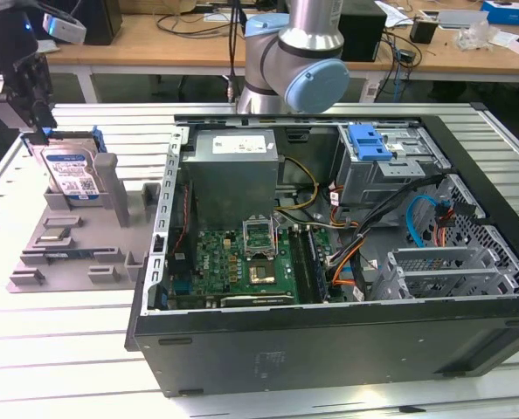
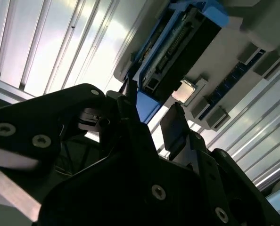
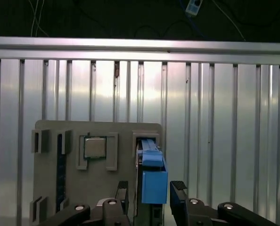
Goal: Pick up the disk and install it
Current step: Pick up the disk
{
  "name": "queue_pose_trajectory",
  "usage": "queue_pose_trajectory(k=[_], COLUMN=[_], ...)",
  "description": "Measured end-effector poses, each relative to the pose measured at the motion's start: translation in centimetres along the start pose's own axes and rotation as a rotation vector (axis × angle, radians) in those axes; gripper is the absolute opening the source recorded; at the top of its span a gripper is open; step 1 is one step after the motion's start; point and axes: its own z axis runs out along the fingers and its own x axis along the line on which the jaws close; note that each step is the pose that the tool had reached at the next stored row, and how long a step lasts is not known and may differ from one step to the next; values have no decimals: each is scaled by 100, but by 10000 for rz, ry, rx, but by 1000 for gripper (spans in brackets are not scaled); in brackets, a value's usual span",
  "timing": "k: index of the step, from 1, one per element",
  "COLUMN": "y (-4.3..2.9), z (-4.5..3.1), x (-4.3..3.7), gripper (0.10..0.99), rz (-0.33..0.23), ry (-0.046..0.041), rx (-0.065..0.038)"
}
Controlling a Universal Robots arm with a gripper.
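The disk stands on edge in a grey fixture at the exterior view's left, its white-and-blue label facing out and a blue bracket around it. My gripper hangs at the disk's upper far corner. In the first wrist view the gripper is open, with one finger on each side of the blue bracket and a narrow gap on both sides. The second wrist view shows the gripper straddling that blue end, with the disk running away beyond it.
The open computer case fills the middle of the slatted metal table. Inside it are a grey power supply, a motherboard and a metal drive cage with a blue latch. A processor chip lies in the fixture beside the disk.
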Motion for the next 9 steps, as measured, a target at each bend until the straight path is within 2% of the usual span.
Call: queue_pose_trajectory(k=[6,9], y=[-59,-65], z=[135,184], x=[-6,-35], gripper=[478,478], rz=[3,2], ry=[87,98], rx=[-2,-4])
